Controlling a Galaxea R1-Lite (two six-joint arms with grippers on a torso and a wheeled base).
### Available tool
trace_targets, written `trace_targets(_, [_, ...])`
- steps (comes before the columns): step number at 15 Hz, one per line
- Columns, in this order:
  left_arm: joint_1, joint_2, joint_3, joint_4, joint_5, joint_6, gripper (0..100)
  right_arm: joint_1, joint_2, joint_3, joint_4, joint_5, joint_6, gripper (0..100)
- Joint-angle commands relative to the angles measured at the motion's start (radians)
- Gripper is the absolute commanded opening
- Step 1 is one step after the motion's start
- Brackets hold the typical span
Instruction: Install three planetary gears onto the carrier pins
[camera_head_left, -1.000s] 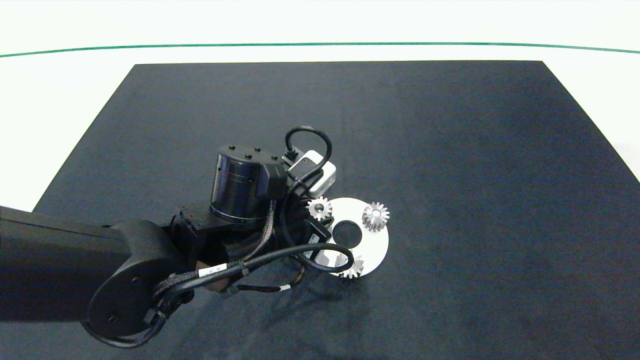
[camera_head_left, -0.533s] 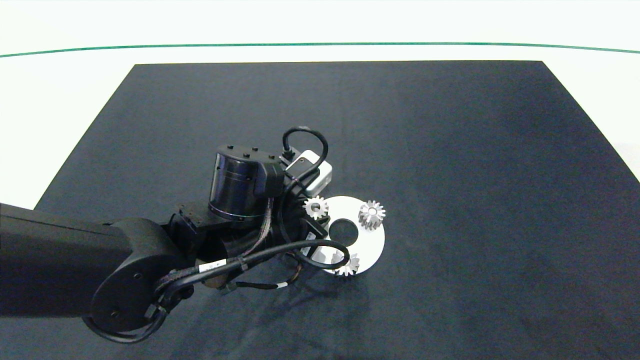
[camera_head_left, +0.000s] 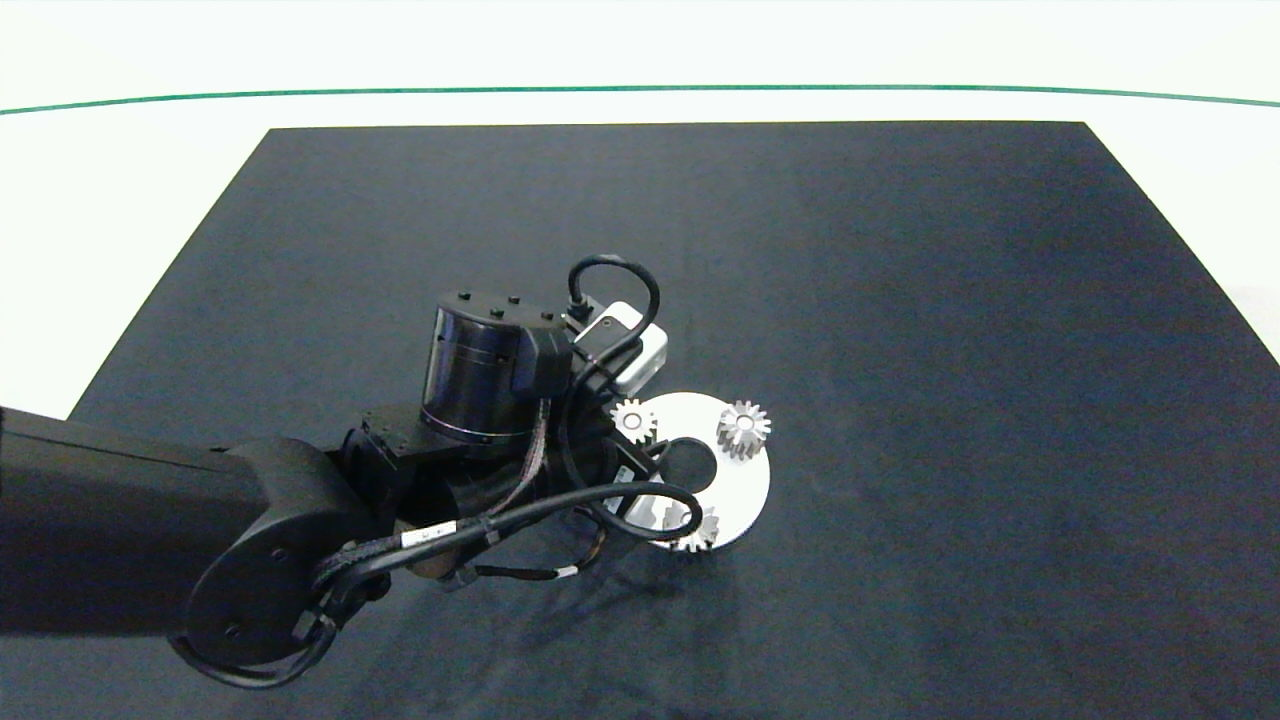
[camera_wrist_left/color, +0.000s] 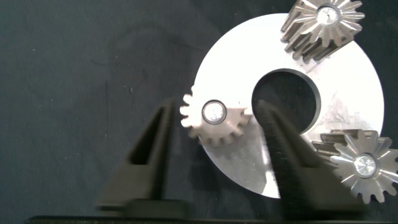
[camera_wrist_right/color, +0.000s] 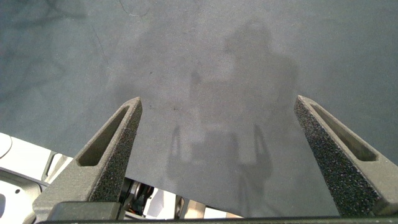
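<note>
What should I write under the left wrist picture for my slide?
Open left gripper straddles one gear seated on the white disc, two more gears already mounted.

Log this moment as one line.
left gripper: open, straddling seated gear | planetary gears: three on white disc | right gripper: open, away over mat

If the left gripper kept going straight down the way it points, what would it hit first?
Probably the planetary gear between the left gripper's open fingers, seated on a carrier pin of the white disc; depth is unclear.
</note>
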Motion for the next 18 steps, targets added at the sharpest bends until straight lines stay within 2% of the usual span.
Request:
trace_targets(1, [-0.003,-0.011,0.008,0.002,0.001,0.002,100,0.000,0.001,0.000,0.002,-0.001,-0.001,100])
trace_targets(2, [-0.002,-0.053,0.005,0.011,0.003,0.002,100,0.002,0.003,0.000,0.002,-0.001,-0.001,100])
trace_targets(3, [-0.002,-0.120,-0.002,0.060,0.003,0.003,100,0.002,0.004,0.000,0.002,0.000,-0.001,100])
trace_targets(5, [0.012,-0.226,-0.055,0.246,0.003,0.009,100,0.002,0.004,0.000,0.002,0.000,-0.001,100])
trace_targets(6, [0.062,-0.291,-0.086,0.376,0.001,0.011,100,0.010,0.006,-0.002,0.002,0.000,-0.001,100])
trace_targets(8, [0.151,-0.410,-0.055,0.451,-0.004,0.020,100,0.011,0.012,-0.011,0.002,-0.003,-0.001,100])
trace_targets(9, [0.182,-0.456,-0.025,0.465,-0.004,0.020,100,0.011,0.015,-0.020,0.002,-0.003,-0.001,100])
trace_targets(12, [0.435,-0.751,0.173,0.507,-0.004,0.020,100,-0.004,0.028,-0.064,0.005,-0.015,-0.004,100])
trace_targets(14, [0.553,-0.955,0.299,0.530,-0.005,0.020,100,-0.056,0.003,-0.066,0.017,-0.018,-0.013,100])
trace_targets(15, [0.587,-1.051,0.362,0.548,0.004,0.020,100,-0.096,-0.015,-0.064,0.033,-0.018,-0.022,100])
trace_targets(17, [0.671,-1.259,0.485,0.576,0.012,0.022,100,-0.175,-0.094,-0.061,0.097,-0.018,-0.064,100])
trace_targets(18, [0.698,-1.343,0.526,0.589,0.012,0.020,100,-0.240,-0.147,-0.063,0.129,-0.018,-0.094,100])
